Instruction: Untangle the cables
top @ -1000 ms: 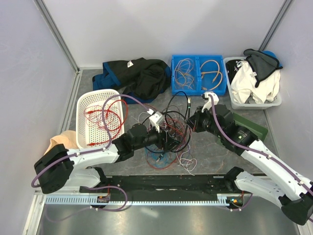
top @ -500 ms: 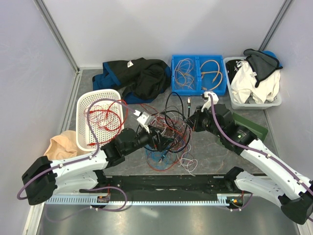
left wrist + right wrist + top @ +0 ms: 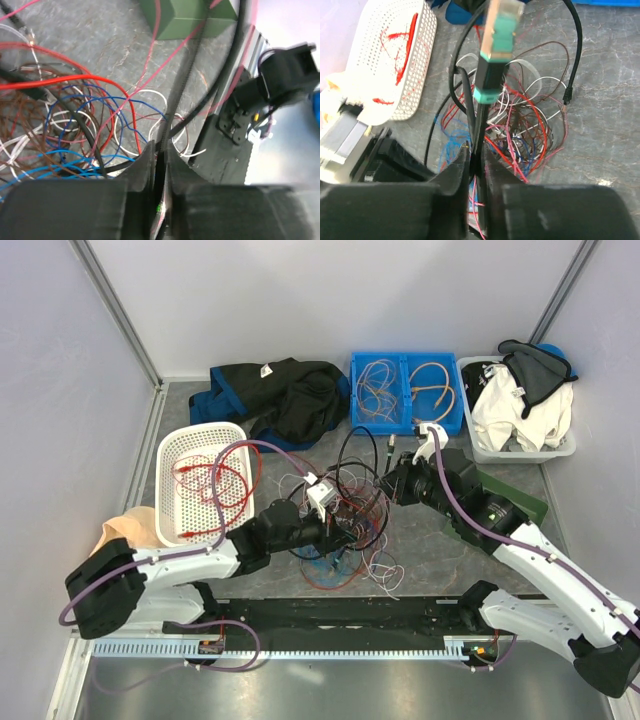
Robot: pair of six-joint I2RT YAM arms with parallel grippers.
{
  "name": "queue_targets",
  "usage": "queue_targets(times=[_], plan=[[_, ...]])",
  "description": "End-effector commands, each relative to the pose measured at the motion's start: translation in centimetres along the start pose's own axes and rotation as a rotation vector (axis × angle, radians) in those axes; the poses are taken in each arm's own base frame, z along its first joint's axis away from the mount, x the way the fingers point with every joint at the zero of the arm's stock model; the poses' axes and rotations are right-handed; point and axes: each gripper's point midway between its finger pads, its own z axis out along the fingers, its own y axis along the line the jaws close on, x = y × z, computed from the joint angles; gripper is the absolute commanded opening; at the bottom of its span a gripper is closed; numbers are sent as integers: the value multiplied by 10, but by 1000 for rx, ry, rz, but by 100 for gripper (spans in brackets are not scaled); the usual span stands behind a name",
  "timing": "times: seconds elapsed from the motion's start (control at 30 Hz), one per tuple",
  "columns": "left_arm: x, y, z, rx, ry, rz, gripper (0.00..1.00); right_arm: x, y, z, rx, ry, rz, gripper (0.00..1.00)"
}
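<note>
Robot lab test cell, by the look of it. I sit inside a booth of plain white wall panels framed by aluminium posts, over a grey stone-pattern table. My left arm and right arm are bolted to a black base plate at the near edge. A slotted wiring duct runs in front of it. Around me: blue bin, white basket, pale tub of cloth, and the cables heaped mid-table.

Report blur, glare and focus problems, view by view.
Top external: sharp and evenly lit, the cables crisp. Left wrist: fingers and near cable soft, washed out at the right edge. Right wrist: the teal connector close to the lens is soft, the white basket nearly blown out.
</note>
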Motion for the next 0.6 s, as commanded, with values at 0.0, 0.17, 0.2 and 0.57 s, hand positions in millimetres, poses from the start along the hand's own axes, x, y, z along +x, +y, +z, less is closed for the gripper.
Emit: queue_targets(times=[0.0,0.17,0.2,0.57], plan=[[-58,-10,-19,-45,-158,83,2,-29,11,-10,-14,-88,0,49],[-126,-11,-64,-202,-304,159,2,-32,-3,-18,54,-120,-19,72],[-137,-15,-71,-213,-319,178,2,-32,-7,-18,69,-127,-22,75],[-235,-69,-102,-179,-421,221,2,-26,-4,-18,10,-158,-16,73]])
